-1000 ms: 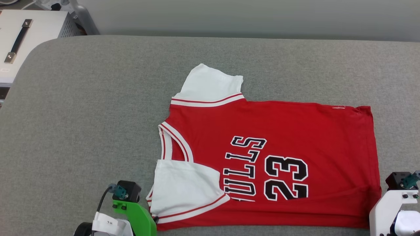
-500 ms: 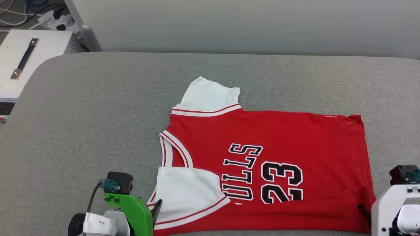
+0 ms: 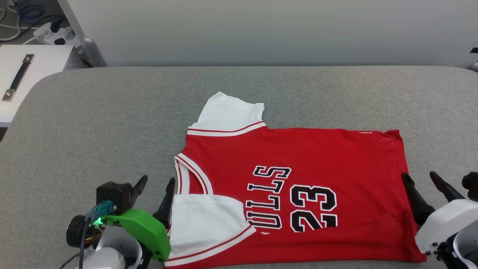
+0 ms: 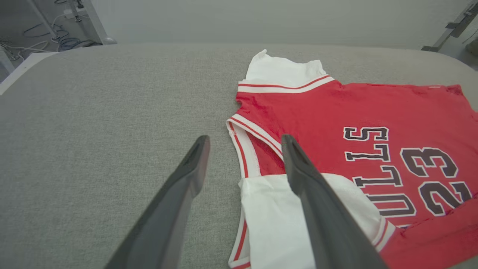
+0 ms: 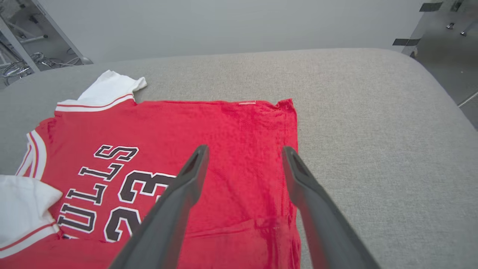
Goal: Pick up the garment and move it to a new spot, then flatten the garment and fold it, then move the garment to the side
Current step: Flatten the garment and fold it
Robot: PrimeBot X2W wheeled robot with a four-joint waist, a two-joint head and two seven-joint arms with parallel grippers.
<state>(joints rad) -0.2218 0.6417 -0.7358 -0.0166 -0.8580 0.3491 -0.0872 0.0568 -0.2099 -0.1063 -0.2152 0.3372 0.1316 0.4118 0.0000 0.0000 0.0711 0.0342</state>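
The garment [image 3: 317, 157] is a red jersey with white sleeves and a black "BULLS 23" print, lying flat on the grey table [image 3: 112, 119] with its neck to the left. Its near long edge and near sleeve [image 3: 203, 224] are folded over onto the front. My left gripper [image 3: 156, 183] stands open just left of the collar [image 4: 242, 149], holding nothing. My right gripper [image 3: 418, 178] is open over the hem at the right, also holding nothing. The hem edge [image 5: 291, 157] runs between its fingers in the right wrist view.
A white case with a dark handle [image 3: 18, 76] stands off the table's far left corner, with cables [image 3: 37, 22] on the floor behind. A grey wall runs along the table's far edge. Bare table surface spreads left of and behind the jersey.
Both grippers have opened, let go of the jersey's near edge, and risen so that their dark fingers now show. The head camera has tilted up.
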